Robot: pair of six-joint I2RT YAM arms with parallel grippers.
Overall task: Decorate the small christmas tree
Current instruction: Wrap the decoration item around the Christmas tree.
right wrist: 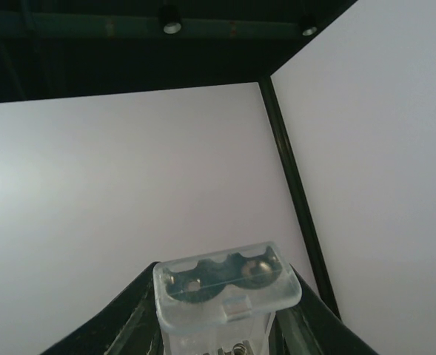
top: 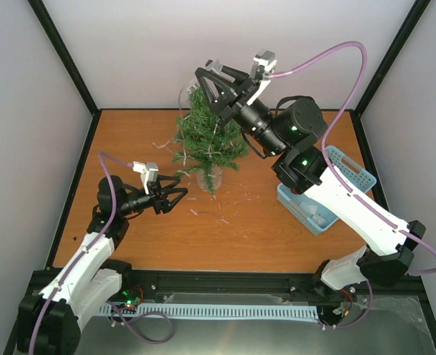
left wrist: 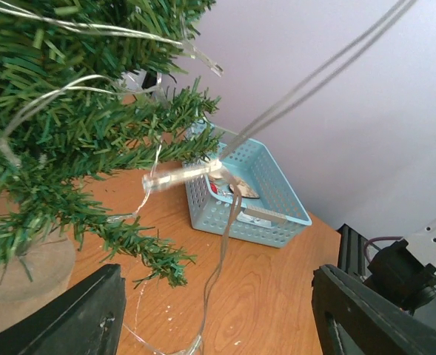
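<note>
The small christmas tree (top: 206,137) stands at the back middle of the table on a pale base. It fills the left of the left wrist view (left wrist: 62,140). A thin clear light wire (left wrist: 225,244) is draped over its branches and trails onto the table. My right gripper (top: 218,74) is raised above the tree top and is shut on a clear plastic battery box (right wrist: 229,288) at the wire's end. My left gripper (top: 175,191) is open and empty, low by the tree's front left, with its fingers (left wrist: 69,318) wide apart.
A light blue perforated basket (top: 347,174) sits at the right of the table, under my right arm, and shows in the left wrist view (left wrist: 277,222) with some items inside. Loose wire strands lie on the wood (top: 218,211) in front of the tree.
</note>
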